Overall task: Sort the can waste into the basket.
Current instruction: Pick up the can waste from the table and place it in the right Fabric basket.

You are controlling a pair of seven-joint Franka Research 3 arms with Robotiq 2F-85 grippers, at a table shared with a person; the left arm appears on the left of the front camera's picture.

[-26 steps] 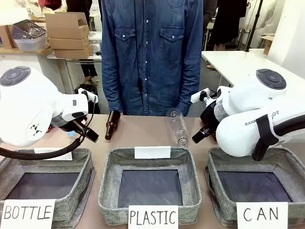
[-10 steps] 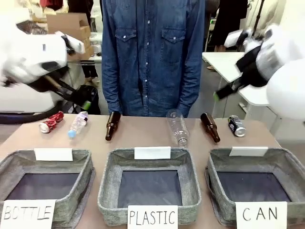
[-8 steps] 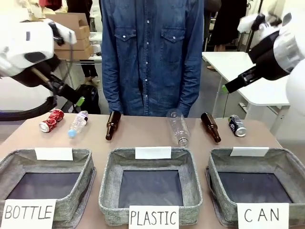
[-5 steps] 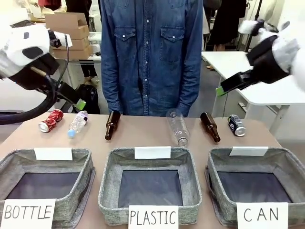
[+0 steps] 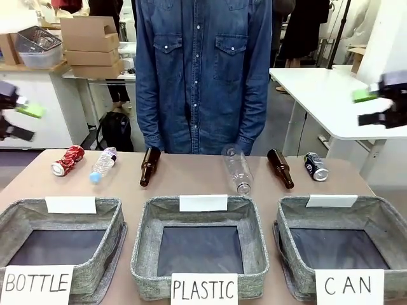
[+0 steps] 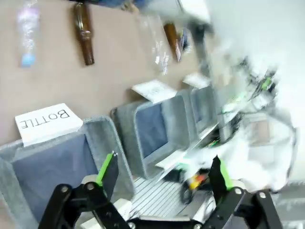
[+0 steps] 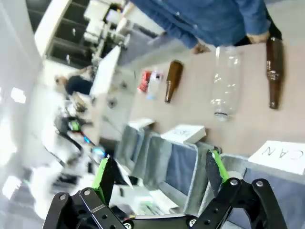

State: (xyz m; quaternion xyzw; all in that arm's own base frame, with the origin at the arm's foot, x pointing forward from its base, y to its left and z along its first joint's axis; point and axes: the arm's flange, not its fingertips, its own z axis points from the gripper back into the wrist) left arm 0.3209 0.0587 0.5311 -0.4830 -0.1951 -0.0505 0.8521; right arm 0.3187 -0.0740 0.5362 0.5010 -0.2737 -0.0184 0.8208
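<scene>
Lying on its side at the far-left end of the table (image 5: 191,181), the red can (image 5: 68,159) rests just beside a small clear bottle (image 5: 103,164) with a blue cap. The dark can (image 5: 315,167) lies at the far-right end, near a brown bottle (image 5: 280,168); its white print is too small to read. Between them are a second brown bottle (image 5: 149,166) and a larger clear bottle (image 5: 238,170).

Three grey fabric baskets stand in a row at the near edge, each with a handwritten white sign on its front. The signs read "BOTTLE" (image 5: 36,284) on the left, "PLASTIC" (image 5: 204,289) in the middle and "CAN" (image 5: 350,286) on the right. Each basket also carries a white tag on its far rim. The CAN basket (image 5: 388,216) holds neither can; only its dark bottom shows. The dark can lies just beyond its far rim, while the red can is well apart from it.

The left gripper (image 5: 22,121) is blurred at the picture's left edge and the right gripper (image 5: 369,107) at the right edge, both raised well above the table. In each wrist view the green-padded fingers are spread wide with nothing between them. The left wrist view shows the "BOTTLE" sign turned at an angle; the right wrist view shows "CAN" upside down. A person in a denim shirt (image 5: 203,63) stands at the far side.
</scene>
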